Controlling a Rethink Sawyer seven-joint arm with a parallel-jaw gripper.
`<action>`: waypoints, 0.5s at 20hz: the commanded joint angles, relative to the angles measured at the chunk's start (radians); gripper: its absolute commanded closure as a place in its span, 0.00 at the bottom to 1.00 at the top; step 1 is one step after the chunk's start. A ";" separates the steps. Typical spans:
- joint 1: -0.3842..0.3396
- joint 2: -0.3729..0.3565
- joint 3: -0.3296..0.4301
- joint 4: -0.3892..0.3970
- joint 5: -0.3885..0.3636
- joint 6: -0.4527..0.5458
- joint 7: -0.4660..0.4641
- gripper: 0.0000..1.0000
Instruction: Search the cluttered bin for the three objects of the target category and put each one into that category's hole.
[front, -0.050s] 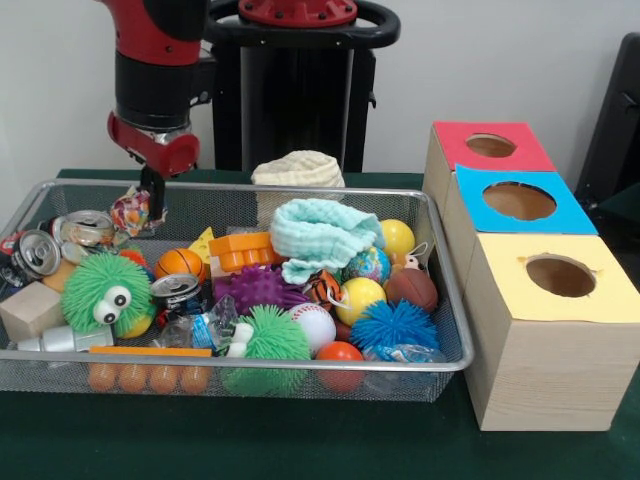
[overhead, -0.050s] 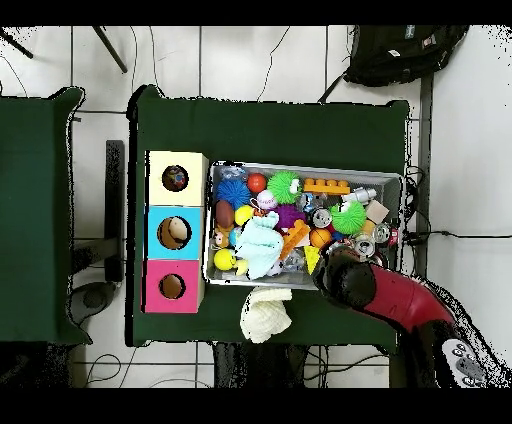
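bin (front, -0.050s: 300, 366) lower left, full of balls, cans, toys | yellow box (front, -0.050s: 540, 340) right, blue box (front, -0.050s: 520, 205) and red box (front, -0.050s: 490, 150) behind | tool (front, -0.050s: 150, 205) upper left over a wrapped candy (front, -0.050s: 132, 212), grip unclear | cloth (front, -0.050s: 298, 168) behind bin

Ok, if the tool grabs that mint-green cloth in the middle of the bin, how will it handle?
The mint-green cloth lies bunched in soft folds, so it will probably be floppy and sag from one pinch. It looks thin and light. It drapes over the orange block and the balls beside it, so lifting it may nudge or drag those neighbours.
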 joint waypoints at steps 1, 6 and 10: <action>0.041 0.000 0.093 -0.093 0.096 0.094 0.126 1.00; 0.075 0.007 0.094 -0.114 0.153 0.109 0.136 1.00; 0.129 0.013 0.070 -0.142 0.215 0.134 0.178 1.00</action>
